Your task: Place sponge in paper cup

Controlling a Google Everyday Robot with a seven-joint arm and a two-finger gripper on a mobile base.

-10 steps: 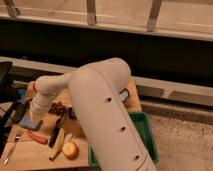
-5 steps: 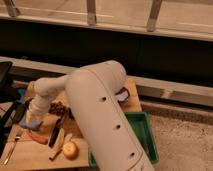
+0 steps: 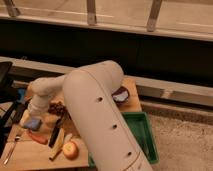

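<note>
The blue sponge [image 3: 33, 123] is at the tip of my gripper [image 3: 34, 119] over the left part of the wooden table [image 3: 22, 157]. The gripper is open at the sponge, which sits just below the white wrist. My big white arm [image 3: 95, 115] fills the middle of the camera view and reaches left to that spot. The paper cup is hidden or out of view.
Below the sponge lie a red-orange vegetable [image 3: 38, 138], a dark block [image 3: 55, 134], a banana [image 3: 57, 146], an apple [image 3: 70, 150] and a fork [image 3: 12, 148]. Dark red fruit [image 3: 57, 107] lies beside the wrist. A purple bowl [image 3: 120, 94] sits far right, by a green bin [image 3: 146, 134].
The gripper has shifted a little to the left and down. Everything else on the table stays put.
</note>
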